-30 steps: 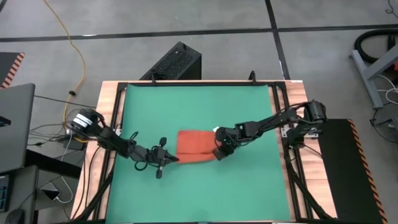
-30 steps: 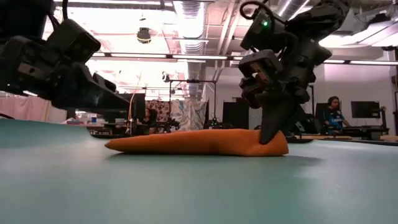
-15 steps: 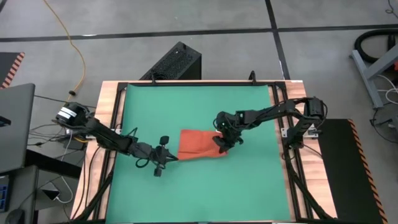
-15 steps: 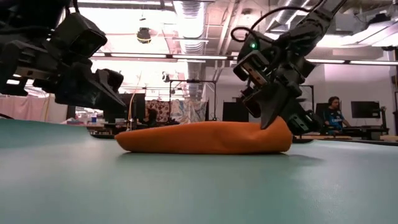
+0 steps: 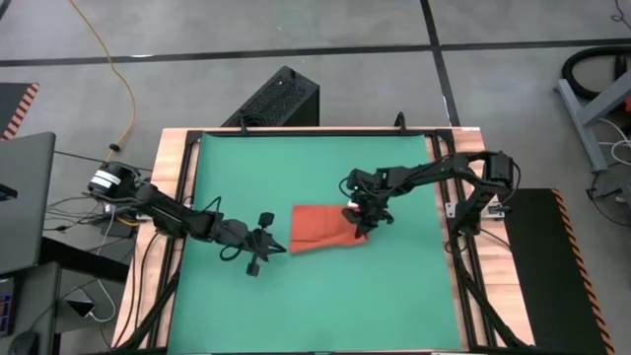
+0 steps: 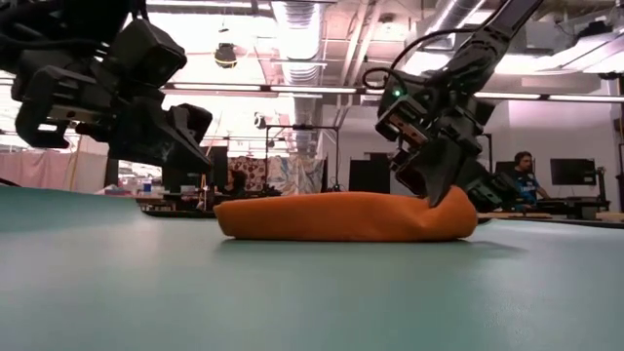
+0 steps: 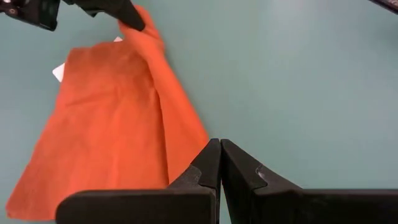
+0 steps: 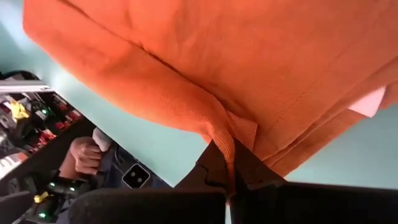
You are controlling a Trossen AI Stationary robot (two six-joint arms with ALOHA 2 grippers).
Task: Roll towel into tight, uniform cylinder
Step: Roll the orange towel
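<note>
The orange-red towel [image 5: 317,229] lies in a low, thick hump [image 6: 341,216] on the green mat [image 5: 394,296], a little right of the middle. Its white tag shows in the right wrist view [image 8: 372,101] and in the left wrist view [image 7: 59,71]. My right gripper [image 5: 360,221] stands on the towel's right end and is shut on it. My left gripper [image 5: 276,246] is shut and holds nothing. It hovers by the towel's left near corner [image 7: 186,168], raised above the mat in the low view [image 6: 185,146]. My right gripper pinches a raised fold of cloth [image 8: 225,140] at the towel's right end between its two fingers. The fingers come from above and point down [image 6: 441,190]. The fold is gathered into a ridge, and the rest of the towel lies on the mat.
A black box [image 5: 281,99] sits on the floor beyond the table's far edge, and a laptop [image 5: 25,197] stands at the left. Black frame rails [image 5: 449,197] run along the mat's sides. A seated person [image 6: 525,168] shows far behind the table.
My right gripper has gone toward the table's right and far edges with the towel's right end. The whole towel has slid right and bunched from a flat wedge into a thicker hump. My left gripper has barely moved.
</note>
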